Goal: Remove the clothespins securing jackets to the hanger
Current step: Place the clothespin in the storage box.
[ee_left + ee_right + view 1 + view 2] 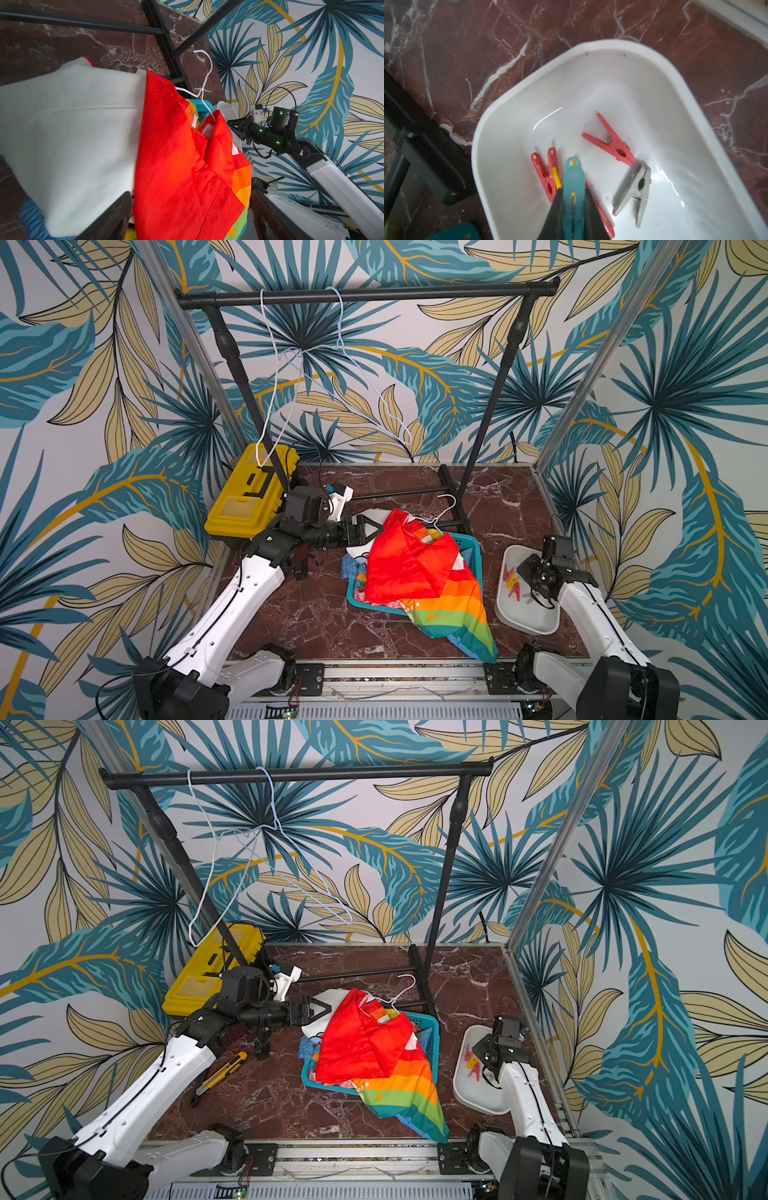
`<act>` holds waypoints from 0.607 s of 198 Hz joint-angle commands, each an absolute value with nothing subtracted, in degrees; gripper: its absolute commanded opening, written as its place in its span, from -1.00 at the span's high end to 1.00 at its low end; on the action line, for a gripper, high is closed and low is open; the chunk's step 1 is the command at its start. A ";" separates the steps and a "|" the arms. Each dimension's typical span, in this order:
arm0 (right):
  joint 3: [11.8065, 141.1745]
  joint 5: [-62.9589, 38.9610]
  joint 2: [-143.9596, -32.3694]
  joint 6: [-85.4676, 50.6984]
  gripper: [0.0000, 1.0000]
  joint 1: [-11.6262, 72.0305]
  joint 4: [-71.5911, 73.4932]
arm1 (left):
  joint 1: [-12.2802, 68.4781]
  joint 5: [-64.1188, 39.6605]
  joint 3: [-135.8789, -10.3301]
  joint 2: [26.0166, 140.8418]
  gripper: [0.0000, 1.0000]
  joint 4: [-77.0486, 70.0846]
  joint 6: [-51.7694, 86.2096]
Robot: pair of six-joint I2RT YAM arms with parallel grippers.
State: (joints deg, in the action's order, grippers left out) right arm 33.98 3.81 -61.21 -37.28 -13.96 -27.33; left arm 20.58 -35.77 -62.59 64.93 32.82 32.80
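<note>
A rainbow-striped jacket with a red hood (411, 568) (361, 1048) lies heaped over a teal basket (469, 549), still on a white hanger (442, 510) (204, 83). My left gripper (370, 531) (187, 218) is open, its fingers either side of the red fabric (176, 155), with white cloth (72, 124) beside it. My right gripper (574, 199) (523, 574) is shut on a teal clothespin (574, 180) low over the white tray (612, 68). Red clothespins (610, 143) (545, 176), a yellow one (556, 176) and a grey one (635, 191) lie in the tray.
Two bare hangers, white (266, 377) and light blue (361, 373), hang on the black rail (365, 294). A yellow toolbox (249, 497) stands at the back left. A yellow utility knife (222, 1069) lies by the left arm. The rack's foot bars (453, 497) run behind the basket.
</note>
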 commanded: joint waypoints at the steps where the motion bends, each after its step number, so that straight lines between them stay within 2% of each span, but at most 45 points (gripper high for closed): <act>1: 33.12 2.03 -61.23 -39.68 0.42 -14.37 -23.35 | 20.73 -35.42 -61.56 64.73 -0.79 31.29 31.99; 21: 33.65 2.53 -61.30 -39.45 0.03 -14.38 -24.01 | 20.66 -35.43 -61.52 64.95 -0.80 31.11 31.91; 39: 34.12 2.03 -60.37 -38.83 -0.11 -14.38 -24.26 | 20.73 -35.34 -61.65 65.21 -0.80 31.08 31.81; 49: 35.41 1.86 -59.66 -38.52 -0.11 -14.34 -26.24 | 20.70 -35.33 -61.75 65.43 -0.80 31.06 31.82; 58: 37.27 1.73 -58.35 -37.89 -0.02 -12.84 -27.91 | 20.70 -35.42 -61.70 65.56 -0.80 31.11 31.66; 85: 46.23 12.29 -54.90 -34.19 0.00 3.49 -31.96 | 20.71 -34.08 -61.13 65.48 -0.80 31.11 30.61; 120: 55.27 1.86 -61.56 -36.03 -0.14 9.69 -27.85 | 21.33 -31.83 -60.28 66.27 -0.80 31.09 30.67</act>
